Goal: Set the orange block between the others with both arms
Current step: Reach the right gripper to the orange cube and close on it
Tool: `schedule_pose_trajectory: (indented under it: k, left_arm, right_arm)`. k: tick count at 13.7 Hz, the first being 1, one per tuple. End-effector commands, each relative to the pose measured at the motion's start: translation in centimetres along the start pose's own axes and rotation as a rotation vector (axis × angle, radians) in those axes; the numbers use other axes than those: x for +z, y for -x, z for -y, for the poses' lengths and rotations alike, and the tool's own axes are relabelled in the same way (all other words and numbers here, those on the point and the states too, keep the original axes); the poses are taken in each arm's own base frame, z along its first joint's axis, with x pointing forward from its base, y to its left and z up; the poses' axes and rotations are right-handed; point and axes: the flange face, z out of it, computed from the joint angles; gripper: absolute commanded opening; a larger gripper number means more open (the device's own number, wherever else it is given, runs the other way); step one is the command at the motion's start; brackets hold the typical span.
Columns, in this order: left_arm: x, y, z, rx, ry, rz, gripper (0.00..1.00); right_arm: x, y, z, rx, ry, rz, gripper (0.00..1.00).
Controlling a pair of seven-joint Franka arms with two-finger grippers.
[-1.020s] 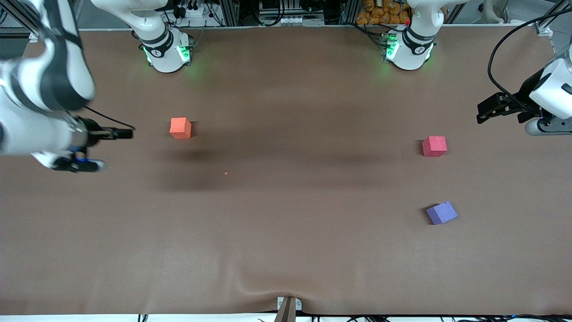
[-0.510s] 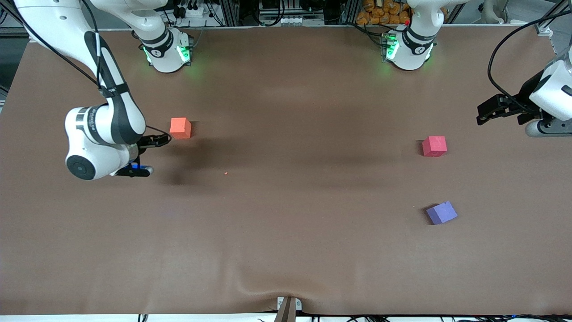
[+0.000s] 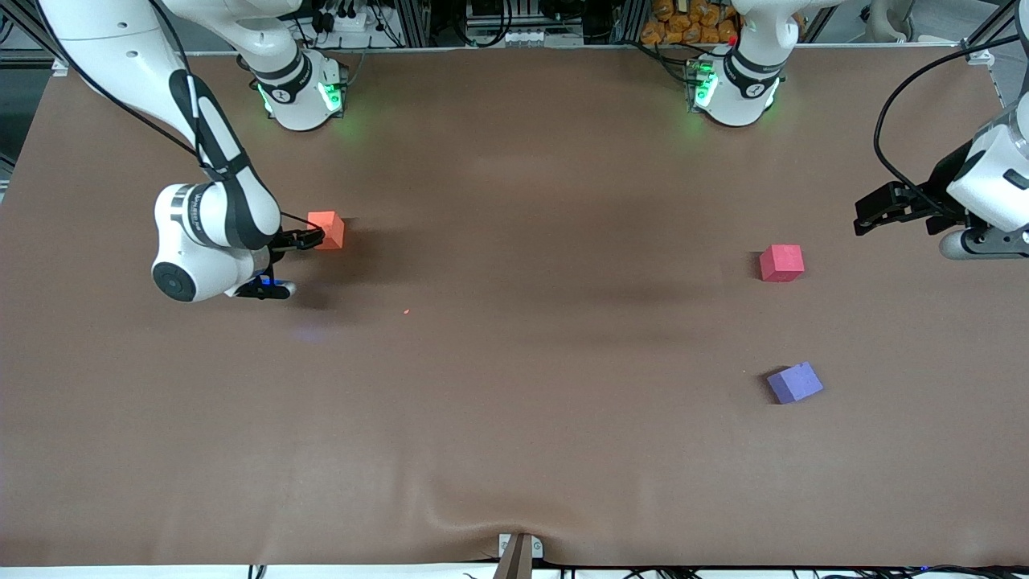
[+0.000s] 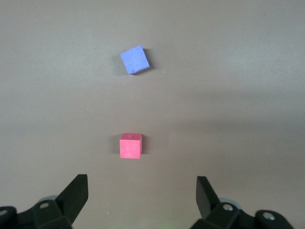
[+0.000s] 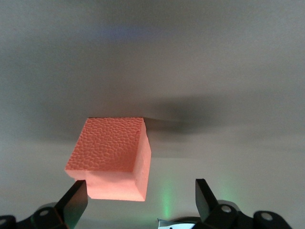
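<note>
Orange block (image 3: 325,230), upper left of the frame, sits by our spread right gripper (image 3: 312,239), not yet gripped; next we centre and pinch, while our left gripper (image 3: 872,212), also spread, waits at the right edge.

orange block (image 3: 325,229) flat on table, right arm's end; red-pink cube (image 3: 781,262), purple-blue cube (image 3: 794,382) left arm's end.

Bare table (image 3: 563,362) lies between orange block (image 3: 327,229) and red-pink cube (image 3: 781,262).
</note>
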Motion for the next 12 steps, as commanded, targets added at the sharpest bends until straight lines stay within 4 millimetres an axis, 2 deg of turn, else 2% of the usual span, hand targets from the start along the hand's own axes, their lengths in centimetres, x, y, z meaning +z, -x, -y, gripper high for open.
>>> schedule_pose_trajectory:
  k: [1, 6, 10, 12]
  left_arm:
    - [0.2, -0.4, -0.3, -0.003, 0.015, -0.006, 1.0]
    - [0.7, -0.6, -0.5, -0.001, 0.018, -0.001, 1.0]
    - [1.0, -0.7, -0.4, -0.004, 0.019, 0.0, 1.0]
    - [1.1, -0.8, -0.4, -0.006, 0.02, -0.002, 1.0]
  right_arm:
    - [-0.5, 0.9, 0.4, -0.002, -0.073, -0.019, 1.0]
    - [0.0, 0.8, 1.6, -0.011, -0.081, -0.022, 1.0]
    - [2.5, 0.5, 1.0, -0.045, -0.077, -0.028, 1.0]
    - [2.7, 0.5, 1.2, -0.035, -0.104, -0.023, 1.0]
